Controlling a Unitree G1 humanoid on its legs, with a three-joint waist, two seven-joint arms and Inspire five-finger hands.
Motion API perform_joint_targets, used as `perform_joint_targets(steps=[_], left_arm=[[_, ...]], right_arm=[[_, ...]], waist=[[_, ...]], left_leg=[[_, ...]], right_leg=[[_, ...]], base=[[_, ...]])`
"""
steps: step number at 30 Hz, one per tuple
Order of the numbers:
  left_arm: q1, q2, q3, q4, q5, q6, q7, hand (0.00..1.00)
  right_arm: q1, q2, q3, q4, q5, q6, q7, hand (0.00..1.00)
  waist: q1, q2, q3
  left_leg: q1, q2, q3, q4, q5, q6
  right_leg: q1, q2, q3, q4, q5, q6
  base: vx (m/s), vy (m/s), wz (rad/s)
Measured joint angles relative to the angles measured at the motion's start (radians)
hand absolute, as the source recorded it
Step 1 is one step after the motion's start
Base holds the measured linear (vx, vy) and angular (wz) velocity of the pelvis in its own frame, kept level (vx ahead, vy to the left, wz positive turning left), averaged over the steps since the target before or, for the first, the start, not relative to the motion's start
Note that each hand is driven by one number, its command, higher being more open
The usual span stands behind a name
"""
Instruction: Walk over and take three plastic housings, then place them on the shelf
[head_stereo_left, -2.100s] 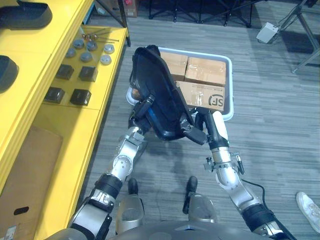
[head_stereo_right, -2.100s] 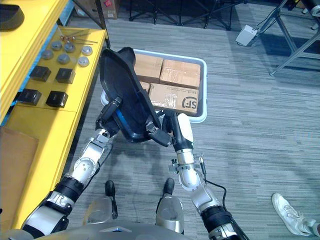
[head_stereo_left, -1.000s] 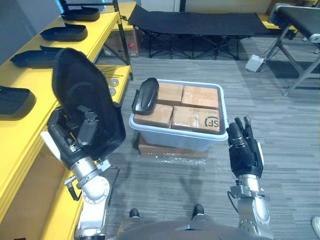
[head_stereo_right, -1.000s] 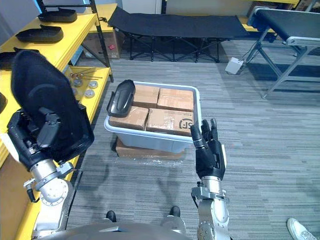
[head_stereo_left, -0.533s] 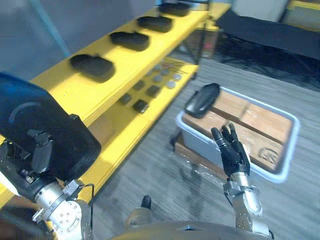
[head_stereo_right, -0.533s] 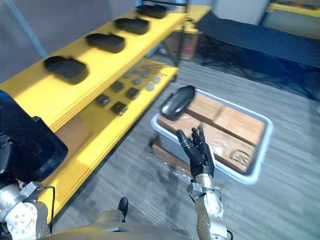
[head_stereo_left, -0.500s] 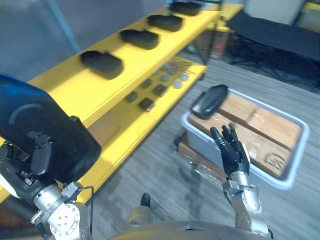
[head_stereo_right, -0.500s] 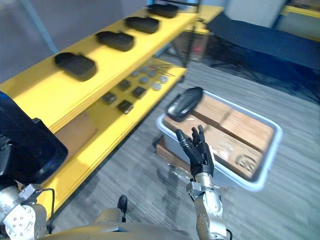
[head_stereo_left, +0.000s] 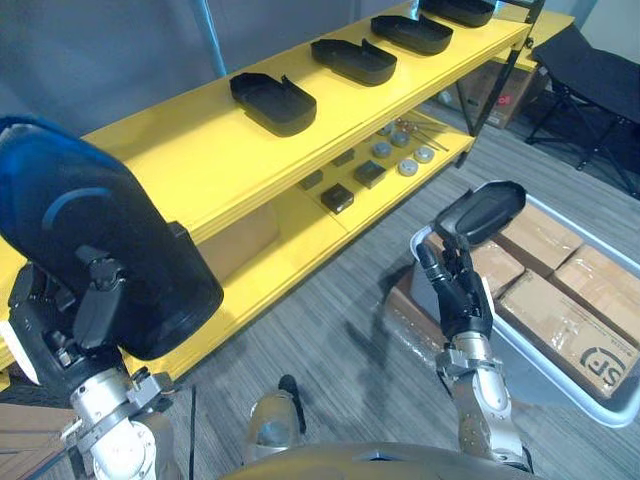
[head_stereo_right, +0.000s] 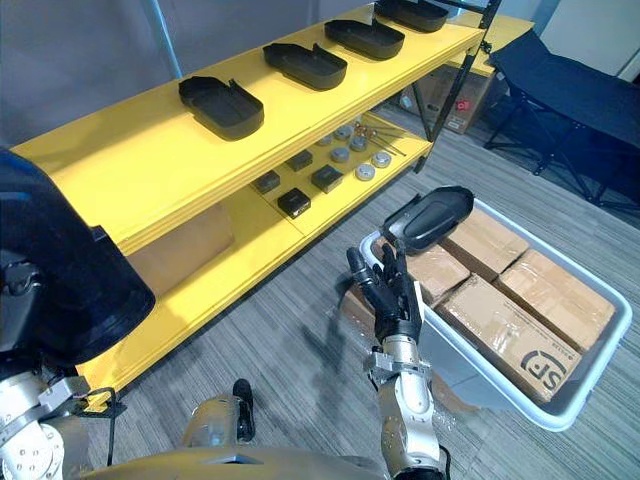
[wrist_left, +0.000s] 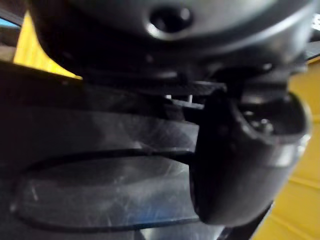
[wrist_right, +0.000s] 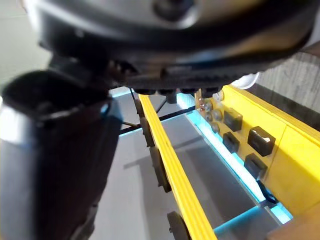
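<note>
The plastic housing (head_stereo_left: 100, 250) sits gripped in the left hand (head_stereo_left: 60, 330), fingers curled round its lower end and long axis tilted upward, at the near end of the shelf (head_stereo_left: 200, 150). Bare top-tier board lies between it and the nearest shelved housing (head_stereo_left: 272, 100), which looks like room enough to set it down. The right hand (head_stereo_left: 455, 295) is raised with straight, empty fingers beside the bin (head_stereo_right: 480, 375), whose corner carries a spare housing (head_stereo_left: 480, 212).

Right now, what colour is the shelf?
The shelf is bright yellow, seen best in the right eye view.

1. Left hand (head_stereo_left: 55, 325), lower left of the frame: dark and blocky, with a white cover at its edge.
2. Below it, a silver-grey wrist (head_stereo_left: 112, 402) with rounded joints.
3. Right hand (head_stereo_left: 461, 298), right of centre: black, on a silver-grey forearm (head_stereo_left: 481, 395).
</note>
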Motion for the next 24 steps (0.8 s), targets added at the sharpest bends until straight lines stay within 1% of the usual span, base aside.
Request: perform_joint_targets(steps=[1,2,3,4,5,6,7,8,9,10,11,12,13,14,15,16,17,18,19,20,21,22,23,24], left_arm=[[-0.022,-0.006,-0.005,0.006,0.006,0.0,0.001,0.0],[-0.028,-0.006,-0.01,0.008,0.008,0.001,0.001,0.0],[-0.037,0.004,-0.011,0.002,0.021,0.001,0.004,0.0],[-0.061,0.03,-0.008,0.001,0.038,-0.003,0.023,0.0],[-0.077,0.041,-0.008,0.003,0.039,-0.002,0.03,0.0],[-0.103,0.042,-0.007,0.009,0.039,-0.002,0.047,0.0],[-0.106,0.036,-0.008,0.012,0.039,-0.002,0.06,0.0],[-0.105,0.037,-0.011,0.016,0.04,-0.001,0.063,0.0],[-0.109,0.042,-0.023,0.018,0.04,-0.001,0.064,0.0],[-0.134,0.046,-0.036,0.025,0.04,-0.001,0.063,0.0],[-0.153,0.049,-0.047,0.036,0.04,-0.001,0.063,0.0],[-0.176,0.054,-0.062,0.058,0.04,-0.001,0.062,0.0],[-0.189,0.06,-0.082,0.082,0.04,-0.001,0.061,0.0],[-0.193,0.06,-0.099,0.094,0.04,0.0,0.058,0.0],[-0.193,0.058,-0.121,0.102,0.039,0.0,0.058,0.0],[-0.189,0.059,-0.14,0.106,0.039,0.001,0.053,0.0],[-0.177,0.064,-0.15,0.106,0.039,0.0,0.045,0.0],[-0.17,0.058,-0.157,0.111,0.038,0.0,0.044,0.0],[-0.149,0.027,-0.17,0.12,0.036,0.002,0.044,0.0],[-0.132,0.017,-0.186,0.12,0.037,0.002,0.042,0.0],[-0.126,0.016,-0.196,0.12,0.036,0.002,0.04,0.0],[-0.123,0.016,-0.206,0.12,0.036,0.002,0.026,0.0],[-0.124,0.016,-0.207,0.119,0.036,0.002,0.019,0.0],[-0.126,0.019,-0.208,0.118,0.036,0.0,0.005,0.0]], right_arm=[[-0.007,-0.004,-0.013,0.004,0.0,-0.001,-0.007,1.0],[-0.006,-0.006,-0.019,0.007,0.001,-0.001,-0.008,1.0],[-0.006,-0.005,-0.028,0.013,0.001,-0.001,-0.013,1.0],[-0.014,0.006,-0.038,0.009,0.0,-0.001,-0.013,1.0],[-0.015,0.011,-0.037,0.004,-0.002,-0.001,-0.01,1.0],[-0.015,0.014,-0.038,-0.009,-0.008,-0.001,-0.004,1.0],[-0.018,0.015,-0.043,-0.018,-0.046,-0.002,-0.004,1.0],[-0.019,0.015,-0.047,-0.025,-0.063,-0.002,-0.003,1.0],[-0.02,0.014,-0.056,-0.043,-0.078,-0.007,-0.003,1.0],[-0.023,0.006,-0.066,-0.065,-0.077,-0.023,-0.007,1.0],[-0.026,0.0,-0.074,-0.074,-0.077,-0.029,-0.01,1.0],[-0.034,-0.006,-0.084,-0.083,-0.079,-0.036,-0.02,1.0],[-0.047,-0.009,-0.085,-0.092,-0.084,-0.049,-0.044,1.0],[-0.053,-0.008,-0.085,-0.107,-0.095,-0.052,-0.069,1.0],[-0.05,-0.008,-0.085,-0.126,-0.122,-0.052,-0.097,1.0],[-0.049,-0.006,-0.082,-0.156,-0.157,-0.054,-0.144,1.0],[-0.049,0.002,-0.072,-0.185,-0.191,-0.056,-0.187,1.0],[-0.051,-0.001,-0.073,-0.192,-0.209,-0.065,-0.207,1.0],[-0.06,-0.02,-0.084,-0.207,-0.278,-0.093,-0.27,1.0],[-0.056,-0.029,-0.098,-0.216,-0.313,-0.106,-0.312,1.0],[-0.054,-0.035,-0.11,-0.219,-0.327,-0.115,-0.336,1.0],[-0.044,-0.038,-0.155,-0.219,-0.354,-0.12,-0.372,1.0],[-0.033,-0.037,-0.177,-0.219,-0.356,-0.119,-0.383,1.0],[0.003,-0.033,-0.224,-0.219,-0.353,-0.12,-0.397,1.0]], waist=[[-0.013,0.0,0.012],[-0.024,0.007,0.009],[-0.039,0.024,-0.001],[-0.053,0.02,0.002],[-0.055,0.017,0.002],[-0.056,0.004,0.001],[-0.056,0.007,0.004],[-0.056,0.006,0.004],[-0.061,0.006,0.001],[-0.068,0.006,-0.001],[-0.071,0.006,-0.001],[-0.074,0.015,0.001],[-0.081,0.02,-0.002],[-0.085,0.02,-0.002],[-0.091,0.015,-0.005],[-0.094,-0.006,-0.017],[-0.089,-0.048,-0.04],[-0.08,-0.052,-0.052],[-0.073,-0.009,-0.065],[-0.078,0.011,-0.08],[-0.078,0.019,-0.085],[-0.079,0.029,-0.092],[-0.079,0.031,-0.092],[-0.088,0.032,-0.093]], left_leg=[[0.009,-0.024,-0.024,0.011,-0.02,0.011],[0.014,-0.038,-0.046,0.006,-0.025,0.019],[0.036,-0.058,-0.083,-0.029,-0.028,0.027],[0.048,-0.068,-0.135,-0.07,-0.02,0.038],[0.053,-0.074,-0.157,-0.093,-0.007,0.056],[0.079,-0.084,-0.194,-0.14,0.009,0.063],[0.118,-0.095,-0.222,-0.181,0.016,0.062],[0.136,-0.1,-0.234,-0.195,0.022,0.054],[0.152,-0.108,-0.266,-0.213,0.024,0.053],[0.151,-0.114,-0.312,-0.215,0.024,0.053],[0.15,-0.115,-0.335,-0.216,0.023,0.051],[0.152,-0.116,-0.367,-0.215,0.02,0.048],[0.157,-0.115,-0.404,-0.214,0.015,0.04],[0.165,-0.114,-0.429,-0.211,0.008,0.029],[0.168,-0.115,-0.445,-0.196,-0.003,0.015],[0.166,-0.119,-0.45,-0.168,-0.031,-0.007],[0.161,-0.135,-0.45,-0.138,-0.07,-0.031],[0.154,-0.129,-0.445,-0.113,-0.1,-0.044],[0.129,-0.053,-0.394,-0.045,-0.154,-0.065],[0.117,-0.009,-0.35,-0.037,-0.149,-0.077],[0.118,0.009,-0.332,-0.045,-0.142,-0.09],[0.122,0.023,-0.312,-0.069,-0.127,-0.099],[0.127,0.028,-0.297,-0.082,-0.118,-0.101],[0.134,0.033,-0.259,-0.109,-0.099,-0.102]], right_leg=[[-0.015,-0.053,0.031,0.135,0.02,-0.112],[-0.049,-0.073,0.084,0.211,0.057,-0.174],[-0.118,-0.083,0.245,0.333,0.174,-0.218],[-0.187,-0.057,0.367,0.44,0.137,-0.139],[-0.219,-0.027,0.401,0.483,0.078,-0.131],[-0.258,0.029,0.425,0.504,-0.018,-0.136],[-0.272,0.081,0.413,0.455,-0.074,-0.147],[-0.275,0.106,0.413,0.413,-0.092,-0.154],[-0.289,0.15,0.425,0.31,-0.11,-0.158],[-0.317,0.182,0.451,0.22,-0.109,-0.157],[-0.336,0.192,0.469,0.191,-0.108,-0.156],[-0.365,0.201,0.505,0.165,-0.106,-0.155],[-0.399,0.205,0.554,0.143,-0.097,-0.147],[-0.41,0.208,0.593,0.121,-0.09,-0.138],[-0.405,0.215,0.62,0.089,-0.069,-0.133],[-0.394,0.213,0.642,0.054,0.012,-0.132],[-0.377,0.195,0.637,0.036,0.115,-0.125],[-0.353,0.19,0.621,0.016,0.075,-0.094],[-0.313,0.246,0.586,-0.034,0.068,-0.093],[-0.309,0.27,0.569,-0.046,0.067,-0.101],[-0.309,0.279,0.564,-0.048,0.065,-0.106],[-0.308,0.288,0.555,-0.053,0.061,-0.113],[-0.307,0.289,0.552,-0.057,0.061,-0.115],[-0.3,0.29,0.542,-0.069,0.062,-0.117]], base=[[0.17,0.258,0.7],[0.15,0.268,0.95],[0.16,0.239,1.1],[0.18,0.165,1.09],[0.22,0.079,1.06],[0.27,0.047,0.92],[0.3,0.071,0.82],[0.3,0.073,0.79],[0.27,0.028,0.96],[0.26,-0.001,1.07],[0.24,-0.046,1.05],[0.22,-0.08,0.94],[0.22,-0.105,0.97],[0.21,-0.166,0.94],[0.21,-0.217,0.92],[0.25,-0.307,0.83],[0.2,-0.308,0.51],[0.2,-0.413,0.19],[0.16,-0.377,0.13],[0.12,-0.289,0.16],[0.11,-0.19,0.23],[0.09,-0.123,0.13],[0.13,-0.156,0.18],[0.11,-0.075,0.33]])
